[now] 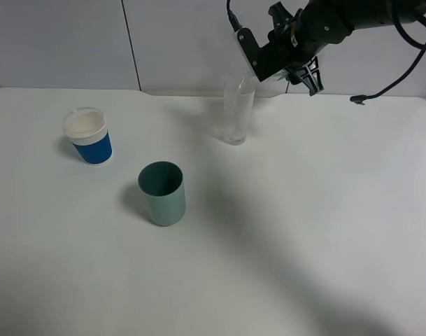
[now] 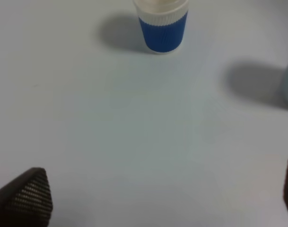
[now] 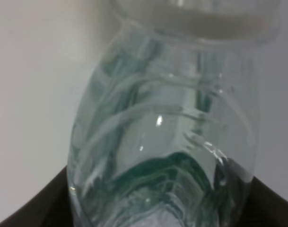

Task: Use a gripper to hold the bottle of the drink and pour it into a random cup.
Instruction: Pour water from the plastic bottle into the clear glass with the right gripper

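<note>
The right arm reaches in high over the back of the counter [image 1: 303,224], wrist rolled. The right claw [image 1: 275,66] hangs just above the clear glass [image 1: 238,112], clamped on the bottle [image 3: 162,142]. The bottle's long axis slants, with its neck down at the glass's rim. The left claw [image 2: 158,198] hovers over bare counter, jaws wide.

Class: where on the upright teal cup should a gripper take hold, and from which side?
Grip the teal cup around its wall just below the rim, coming in level from the near side. It stands upright and narrows toward the base, so a high side grip is less likely to slip. The blue paper cup and the glass stand apart from it.
</note>
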`<move>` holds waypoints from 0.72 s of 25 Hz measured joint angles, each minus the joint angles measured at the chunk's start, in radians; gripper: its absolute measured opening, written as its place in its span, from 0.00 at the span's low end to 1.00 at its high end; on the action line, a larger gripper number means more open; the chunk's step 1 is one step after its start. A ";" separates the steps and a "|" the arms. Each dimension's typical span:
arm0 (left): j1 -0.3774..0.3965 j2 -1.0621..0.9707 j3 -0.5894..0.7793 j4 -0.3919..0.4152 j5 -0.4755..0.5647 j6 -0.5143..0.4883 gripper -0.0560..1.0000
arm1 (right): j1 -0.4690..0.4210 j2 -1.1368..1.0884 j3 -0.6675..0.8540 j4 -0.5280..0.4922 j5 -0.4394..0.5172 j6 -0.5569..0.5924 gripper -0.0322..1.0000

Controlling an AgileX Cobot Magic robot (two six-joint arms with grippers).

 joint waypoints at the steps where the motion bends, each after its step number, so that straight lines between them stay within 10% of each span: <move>1: 0.000 0.000 0.000 0.000 0.000 0.000 0.99 | 0.000 0.000 0.000 -0.007 0.002 0.000 0.57; 18: 0.000 0.000 0.000 0.000 0.000 0.000 0.99 | 0.000 0.000 0.000 -0.042 0.003 0.000 0.57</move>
